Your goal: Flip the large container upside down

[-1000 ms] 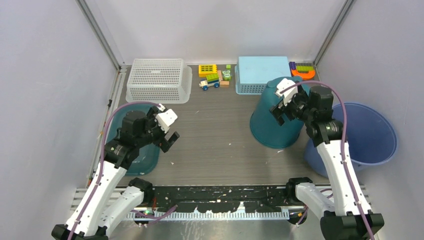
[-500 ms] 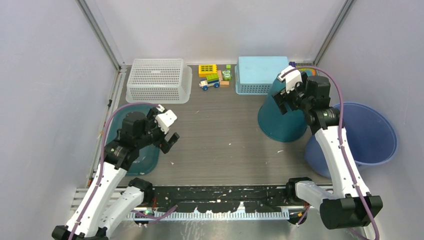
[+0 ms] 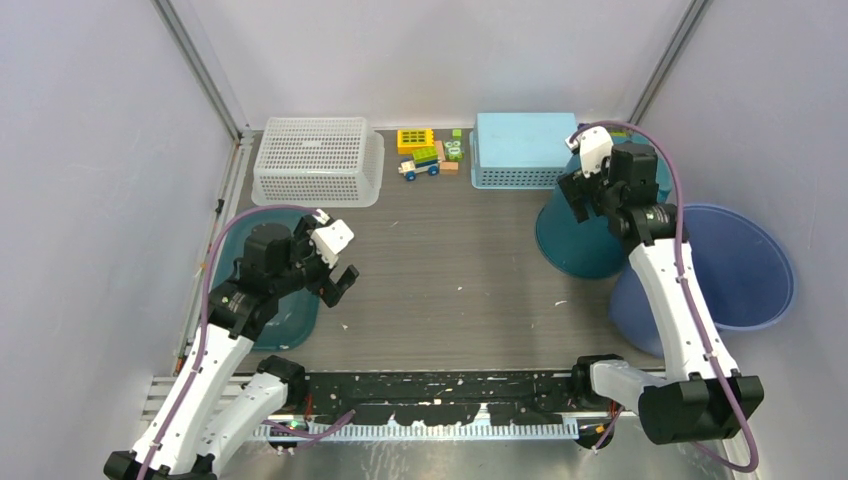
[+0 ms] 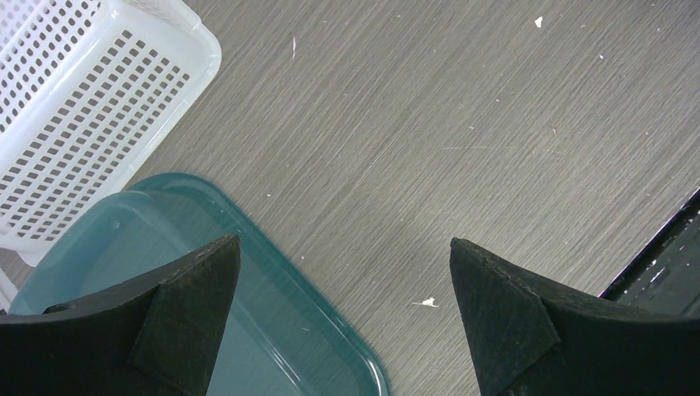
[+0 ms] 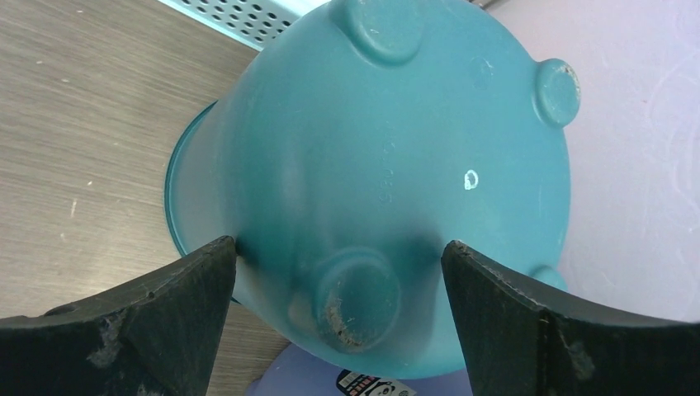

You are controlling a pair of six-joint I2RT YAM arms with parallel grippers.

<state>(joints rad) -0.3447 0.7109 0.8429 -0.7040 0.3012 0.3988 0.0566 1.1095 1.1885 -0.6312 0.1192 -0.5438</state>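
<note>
Your right claw (image 5: pixel 337 246) is spread, bucket (image 5: pixel 388 165) just under it, feet (image 5: pixel 357 301) up (looks flipped). Lift straight up w/o clipping those feet. Left claw (image 4: pixel 344 243) spread too, empty.

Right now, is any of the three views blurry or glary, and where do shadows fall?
Top external: even soft light, sharp throughout, faint shadows on the table. Left wrist: table grain crisp, mild sheen on the teal tray. Right wrist: upturned teal bucket in focus, its near side shadowed between the black fingers; no glare.
</note>
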